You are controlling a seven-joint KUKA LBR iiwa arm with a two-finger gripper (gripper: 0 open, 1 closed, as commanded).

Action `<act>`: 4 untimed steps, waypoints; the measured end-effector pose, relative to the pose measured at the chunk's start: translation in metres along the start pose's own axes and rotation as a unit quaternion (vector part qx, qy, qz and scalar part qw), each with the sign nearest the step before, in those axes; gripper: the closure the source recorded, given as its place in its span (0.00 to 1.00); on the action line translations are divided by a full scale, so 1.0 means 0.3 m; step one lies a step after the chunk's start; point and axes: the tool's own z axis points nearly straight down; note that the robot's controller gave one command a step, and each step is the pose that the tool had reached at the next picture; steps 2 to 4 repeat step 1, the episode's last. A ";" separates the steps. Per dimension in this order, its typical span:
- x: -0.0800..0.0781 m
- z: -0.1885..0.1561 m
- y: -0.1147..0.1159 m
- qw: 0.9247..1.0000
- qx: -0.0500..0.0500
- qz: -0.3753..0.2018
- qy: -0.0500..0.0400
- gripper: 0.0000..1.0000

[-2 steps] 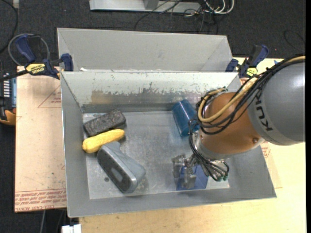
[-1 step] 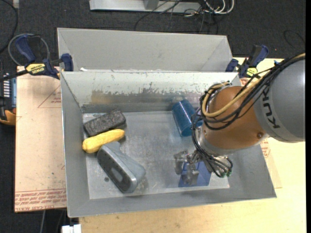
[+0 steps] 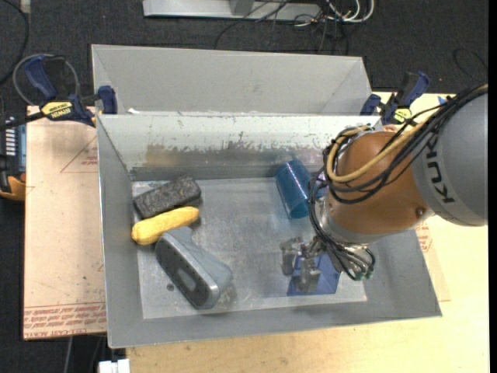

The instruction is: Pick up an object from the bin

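My gripper (image 3: 301, 264) hangs low at the bin's front right, under the orange wrist cover. It is right over a flat blue piece (image 3: 324, 283) that lies on the bin floor, partly hidden by the gripper. A see-through blue cup lies just behind, against the back slope, beside the wrist.
On the left side lie a dark grey rough block (image 3: 166, 196), a yellow banana-shaped thing (image 3: 164, 224) and a grey stapler-like thing (image 3: 191, 270). The arm and its cables cover the bin's right part.
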 end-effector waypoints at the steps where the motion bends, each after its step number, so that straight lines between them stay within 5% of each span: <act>1: 0.005 -0.074 0.003 1.000 -0.001 0.001 0.004 1.00; 4: 0.005 -0.074 0.003 1.000 -0.001 0.001 0.004 1.00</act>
